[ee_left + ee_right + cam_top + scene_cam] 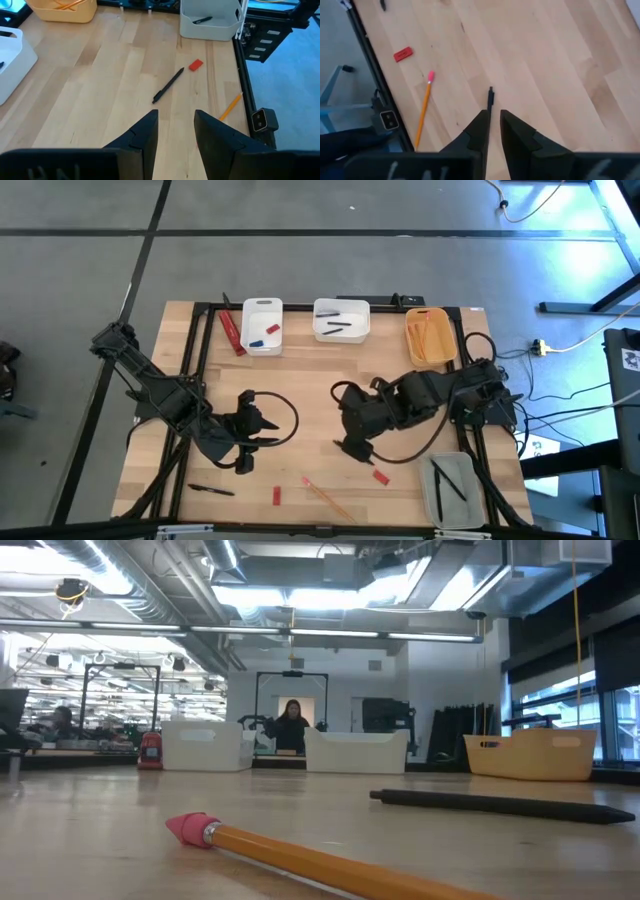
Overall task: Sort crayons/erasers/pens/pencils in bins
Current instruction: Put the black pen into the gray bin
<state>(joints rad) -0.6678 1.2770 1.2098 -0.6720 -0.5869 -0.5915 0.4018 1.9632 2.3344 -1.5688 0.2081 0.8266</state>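
Observation:
A black pen (pixel 167 86) lies flat on the wood, also seen as the pen (pixel 500 803) and the pen (pixel 490 100). My right gripper (pixel 493 117) hangs above its end, open by a narrow gap, touching nothing. My left gripper (pixel 176 117), open, hovers mid-table at the left gripper (pixel 245 463). An orange pencil (pixel 330 865) with a pink end lies near the near edge. Along the far side stand the narrow white bin (pixel 262 308), the wider white bin (pixel 341 304) and the yellow-orange bin (pixel 431 313). The translucent grey bin (pixel 455 522) sits at the near right corner.
A red eraser (pixel 195 64) lies beside the pen, and another red eraser (pixel 275 496) sits near the near edge. A second black pen (pixel 210 490) lies at the near left. A long red piece (pixel 232 332) rests beside the narrow white bin. A black frame (pixel 190 380) borders the table.

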